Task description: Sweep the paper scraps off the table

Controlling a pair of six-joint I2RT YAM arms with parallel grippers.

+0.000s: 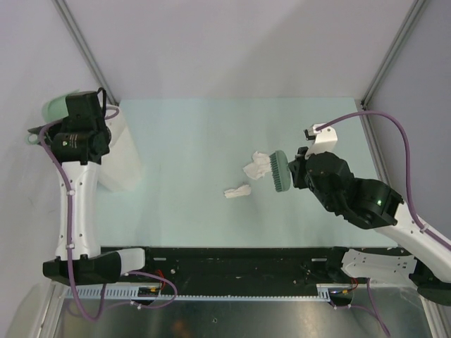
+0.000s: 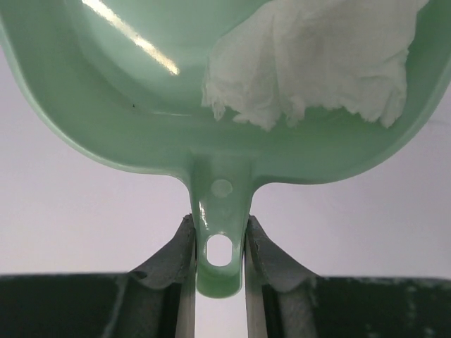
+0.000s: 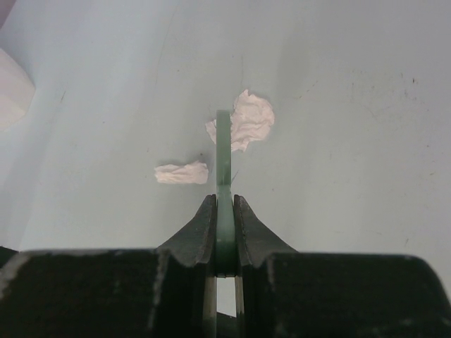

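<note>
Top external view puts me partway through the job. My left hand is clamped on the handle of the dustpan, and the left wrist view shows one scrap lying inside the pan, so I judge at least that piece to be off the table. The pan is raised at the far left, close to the bin; I cannot tell whether it hangs over the bin's mouth, and the scrap has not been tipped out.

My right hand is closed tight on the brush, gripping its thin green back edge-on between the fingers. Two scraps remain near the middle of the table. The larger scrap sits on the table well below the brush, which is held up in the air and not touching it. The smaller scrap lies just beside it, a little nearer to my bases and apart from the brush. In the right wrist view the larger scrap shows past the brush tip and the smaller scrap off to its left.

What is left, as I judge it: empty the pan, bring it down to the table, sweep both loose pieces into it, and dump them. The pan and the brush are well apart right now, so sweeping cannot finish until they meet.
</note>
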